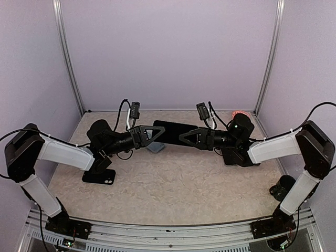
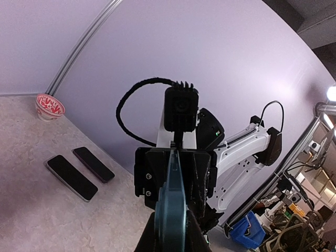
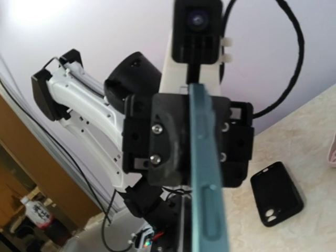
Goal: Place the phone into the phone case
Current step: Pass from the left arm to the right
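- The phone (image 1: pixel 173 131) hangs above the middle of the table (image 1: pixel 173 184), bridging both claws. Its long axis runs from 9 to 3 o'clock, and the wrist views show it edge-on and teal.
- The left gripper (image 1: pixel 157 131) is clenched on the phone's 9 o'clock end.
- The right gripper (image 1: pixel 185 137) meets the 3 o'clock end, but it cannot be told whether it grips.
- The black phone case (image 1: pixel 100 177) lies flat toward 8 o'clock from the phone, just beside the left arm, which is probably the arm better placed to carry the phone over.
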`<state>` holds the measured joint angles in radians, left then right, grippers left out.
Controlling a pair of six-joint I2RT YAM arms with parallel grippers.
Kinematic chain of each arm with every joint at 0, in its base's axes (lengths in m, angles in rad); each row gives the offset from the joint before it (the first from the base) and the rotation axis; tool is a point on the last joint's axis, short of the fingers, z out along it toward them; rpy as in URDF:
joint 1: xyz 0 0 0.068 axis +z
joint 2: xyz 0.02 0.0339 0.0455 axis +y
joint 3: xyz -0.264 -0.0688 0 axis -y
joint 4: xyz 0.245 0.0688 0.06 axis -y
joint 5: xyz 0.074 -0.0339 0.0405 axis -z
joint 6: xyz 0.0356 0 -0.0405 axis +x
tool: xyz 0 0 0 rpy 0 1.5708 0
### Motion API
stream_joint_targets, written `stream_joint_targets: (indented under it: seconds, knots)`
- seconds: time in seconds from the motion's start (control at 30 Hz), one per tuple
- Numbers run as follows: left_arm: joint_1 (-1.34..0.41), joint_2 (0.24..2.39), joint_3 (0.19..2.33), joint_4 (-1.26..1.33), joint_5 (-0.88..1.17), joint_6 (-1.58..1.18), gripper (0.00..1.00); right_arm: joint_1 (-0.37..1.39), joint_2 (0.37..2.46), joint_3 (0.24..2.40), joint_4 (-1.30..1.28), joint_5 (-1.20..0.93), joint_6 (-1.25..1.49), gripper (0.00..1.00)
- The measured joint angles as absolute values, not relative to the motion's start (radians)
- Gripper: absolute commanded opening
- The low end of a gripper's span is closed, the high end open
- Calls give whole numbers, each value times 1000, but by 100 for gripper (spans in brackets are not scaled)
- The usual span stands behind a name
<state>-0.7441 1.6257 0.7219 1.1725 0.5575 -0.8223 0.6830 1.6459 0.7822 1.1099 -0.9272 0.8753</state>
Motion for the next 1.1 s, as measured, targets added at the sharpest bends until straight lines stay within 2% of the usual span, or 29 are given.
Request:
stream_joint_targets:
  seconds: [0.3, 0.4, 0.6, 0.7, 0.93, 1.1]
  knots:
    - [-744, 1625, 728, 1135, 558, -800, 2, 678, 1646, 782, 1043, -896, 838, 1]
    - [-743, 1625, 728, 1121, 553, -791, 18, 677, 1648, 783, 1026, -892, 830, 0]
    - [-741, 1617, 728, 1078, 506, -770, 63, 680, 1648, 783, 984, -897, 798, 0]
    - [-730, 1598, 728, 1052, 480, -763, 76, 680, 1648, 783, 953, -897, 774, 0]
    - [-658, 1503, 721, 982, 441, -745, 97, 680, 1641, 783, 855, -883, 718, 0]
    - [-578, 1462, 721, 900, 410, -727, 99, 671, 1638, 783, 808, -865, 707, 0]
